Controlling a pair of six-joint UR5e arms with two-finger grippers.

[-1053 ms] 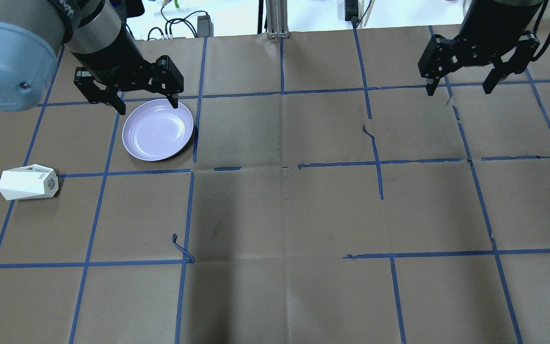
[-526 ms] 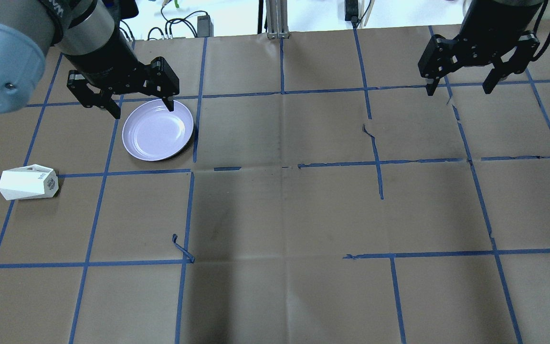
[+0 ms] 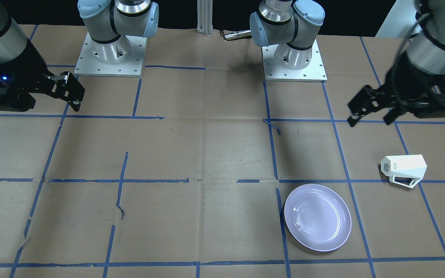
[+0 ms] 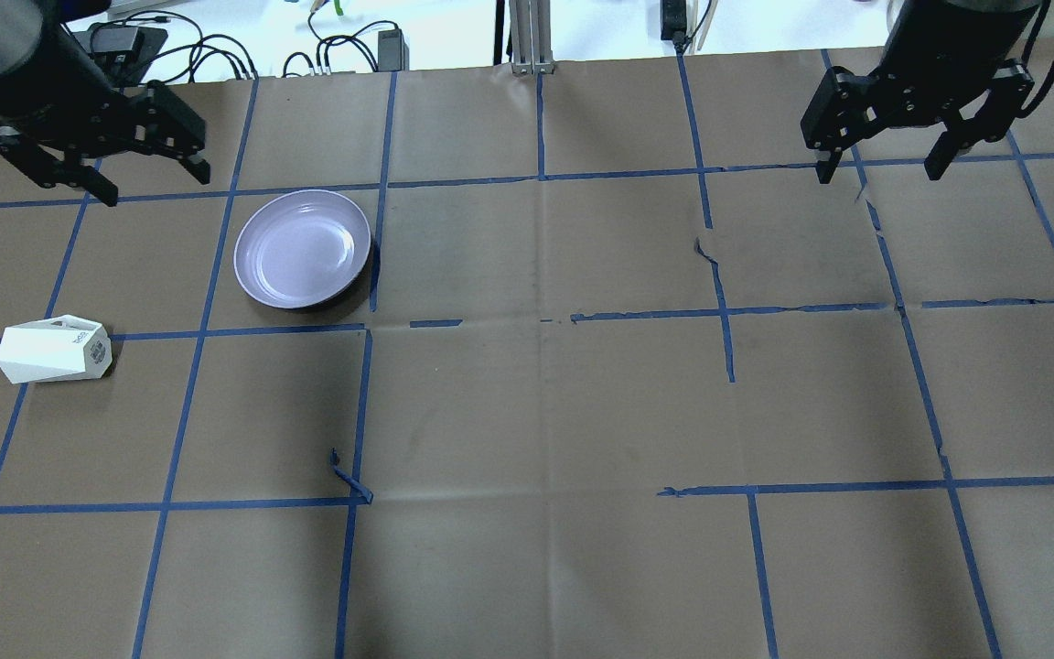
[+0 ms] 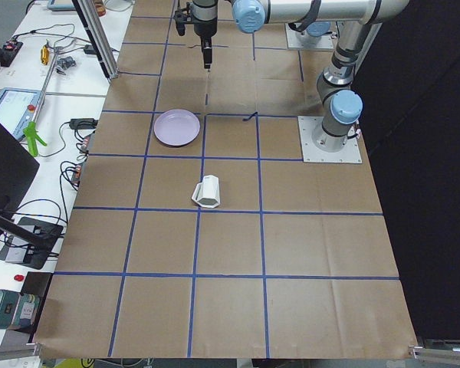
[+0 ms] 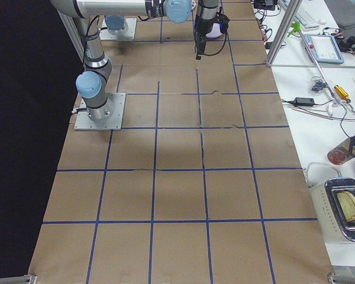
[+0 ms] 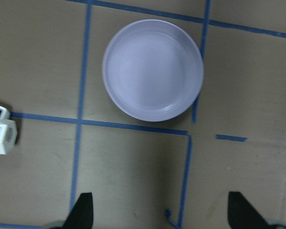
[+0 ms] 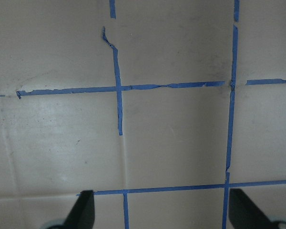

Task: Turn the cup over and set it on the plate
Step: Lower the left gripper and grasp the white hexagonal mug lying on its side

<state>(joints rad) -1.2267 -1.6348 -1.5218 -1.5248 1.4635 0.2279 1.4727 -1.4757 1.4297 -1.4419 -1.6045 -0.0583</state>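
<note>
The white faceted cup point(image 4: 53, 349) lies on its side at the table's left, also in the front view point(image 3: 403, 166) and at the left wrist view's left edge point(image 7: 0, 133). The lavender plate point(image 4: 303, 249) sits empty and upright, right of and beyond the cup; it also shows in the front view point(image 3: 317, 217) and the left wrist view point(image 7: 152, 69). My left gripper point(image 4: 157, 186) is open and empty, raised, left of the plate's far edge and beyond the cup. My right gripper point(image 4: 877, 174) is open and empty, raised at the far right.
Brown paper with a blue tape grid covers the table point(image 4: 545, 403). A loose curl of tape point(image 4: 349, 476) sticks up in front of the plate. Cables and a metal post point(image 4: 527, 37) lie past the far edge. The arm bases point(image 3: 294, 58) stand at the robot's side.
My left gripper has moved left and farther back, off the plate's far rim, and its big elbow has left the overhead view. Cup, plate and right arm have not moved.
</note>
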